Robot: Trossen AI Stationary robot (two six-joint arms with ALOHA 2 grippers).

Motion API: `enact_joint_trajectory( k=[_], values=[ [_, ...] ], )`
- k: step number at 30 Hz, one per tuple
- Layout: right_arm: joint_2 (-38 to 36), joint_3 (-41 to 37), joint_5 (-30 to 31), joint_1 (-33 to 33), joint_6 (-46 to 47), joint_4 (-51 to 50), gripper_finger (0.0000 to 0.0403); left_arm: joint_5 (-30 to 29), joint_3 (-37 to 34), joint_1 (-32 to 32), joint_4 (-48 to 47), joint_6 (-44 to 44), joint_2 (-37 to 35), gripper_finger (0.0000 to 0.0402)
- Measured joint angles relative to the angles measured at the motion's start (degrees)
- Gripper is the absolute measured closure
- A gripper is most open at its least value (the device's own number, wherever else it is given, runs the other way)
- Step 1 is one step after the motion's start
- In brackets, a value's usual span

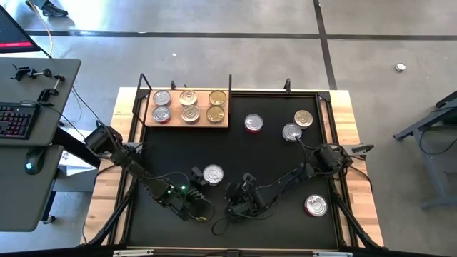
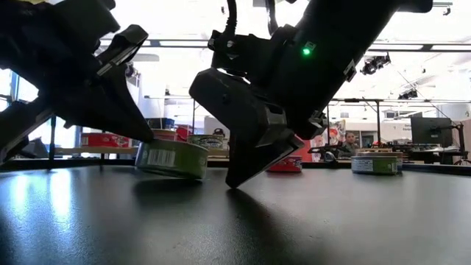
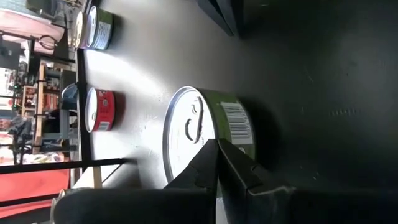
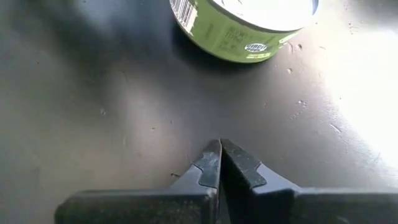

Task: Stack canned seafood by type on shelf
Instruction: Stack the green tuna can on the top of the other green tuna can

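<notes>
A green-sided can [image 1: 213, 174] with a silver pull-tab lid sits near the middle of the black mat, between my two grippers. My left gripper [image 1: 198, 178] is shut at the can's left edge. My right gripper [image 1: 230, 189] is shut and empty, just right of the can, its tips [image 2: 235, 182] low at the mat. The wooden shelf [image 1: 189, 124] lies at the far left with several silver- and gold-lidded cans standing on it. Loose cans stand on the mat to the right: a red-sided one [image 1: 253, 123], a gold one [image 1: 303, 118] and a silver one [image 1: 291, 132]. My left gripper has its fingertips [image 3: 211, 155] closed at the rim of the can's lid [image 3: 205, 142], on the side next to the barcode. The fingers slant down from the table's left. The can is tilted: the gripper's side [image 2: 141, 151] is raised, the other side lower by the mat.
Another red-sided can [image 1: 315, 205] stands near the mat's front right corner. A black frame [image 1: 143, 80] borders the mat at the far edge. Bare mat lies between the shelf and the grippers. A desk with a keyboard [image 1: 14, 118] stands left of the table.
</notes>
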Motion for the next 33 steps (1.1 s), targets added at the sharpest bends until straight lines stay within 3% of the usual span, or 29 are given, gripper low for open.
enact_joint_trajectory(
  k=[7, 17, 20, 24, 30, 33],
  values=[
    [0.1, -0.3, 1.7, -0.7, -4.4, 2.2, 0.0382, -0.1, 0.0, -0.8, 0.0, -2.0, 0.0, 0.0401],
    [0.2, 4.6, 1.7, -1.3, -33.6, 3.0, 0.0199, -0.1, 0.1, -0.7, 0.0, -3.0, -0.1, 0.0401],
    [0.2, 4.7, 7.2, -0.7, -38.6, 4.5, 0.0164, -0.2, 0.1, -0.7, 0.1, -3.0, -0.1, 0.0401],
    [0.2, 2.5, 12.1, -0.7, -43.5, 9.4, 0.0152, -0.7, 0.1, -0.6, 0.3, -3.0, -0.1, 0.0401],
    [3.7, 2.4, 10.2, -2.5, -57.2, 18.9, 0.0151, -0.7, 0.1, 0.6, 0.4, -3.5, -0.1, 0.0401],
    [5.5, 2.5, 12.3, -2.9, -64.2, 23.2, 0.0151, -0.7, 0.1, 1.3, 0.8, -3.6, -0.1, 0.0401]
  ],
)
